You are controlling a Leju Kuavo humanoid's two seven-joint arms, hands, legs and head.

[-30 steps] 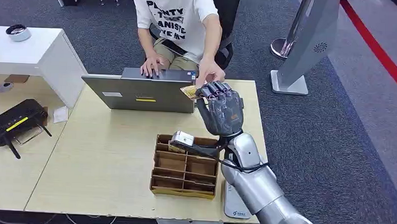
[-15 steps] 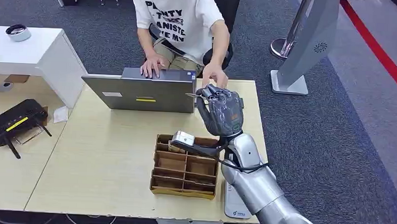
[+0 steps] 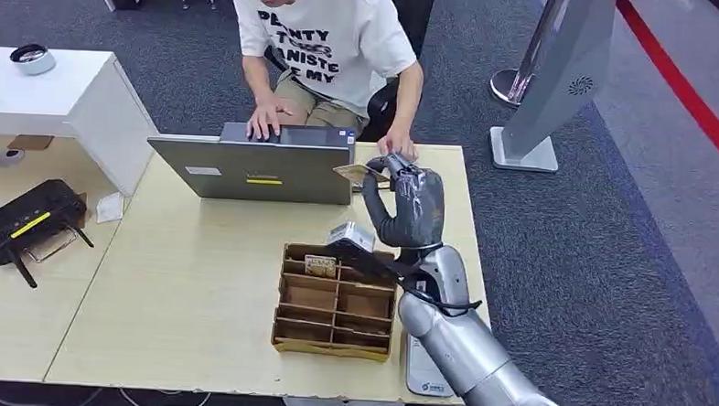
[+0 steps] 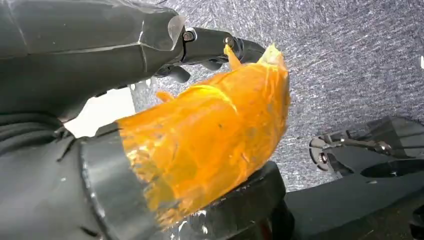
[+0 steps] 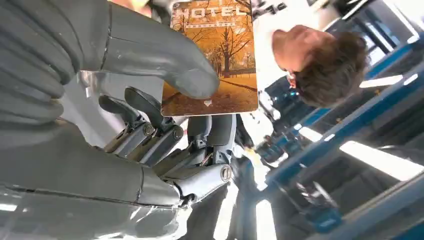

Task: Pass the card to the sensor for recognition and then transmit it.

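My right hand (image 3: 409,205) is raised over the far right of the table (image 3: 187,296), beside the laptop (image 3: 252,166). It pinches an orange hotel card (image 3: 351,173) between thumb and fingers, the card jutting toward the laptop. In the right wrist view the card (image 5: 215,55) shows a tree picture and the word HOTEL, with the thumb (image 5: 150,50) pressed on its face. A person's hand (image 3: 398,148) rests at the table's far edge just behind my hand. My left hand (image 4: 150,125), its thumb wrapped in orange tape, hangs over grey carpet and holds nothing.
A cardboard divider box (image 3: 336,303) sits under my right forearm. A flat white device (image 3: 426,366) lies at the front right edge. The seated person types on the laptop. A black remote controller lies at the left, with a white side table (image 3: 58,98) beyond.
My right wrist has turned a little, tilting the card. The person's hand has drawn back from the card to the table's far edge.
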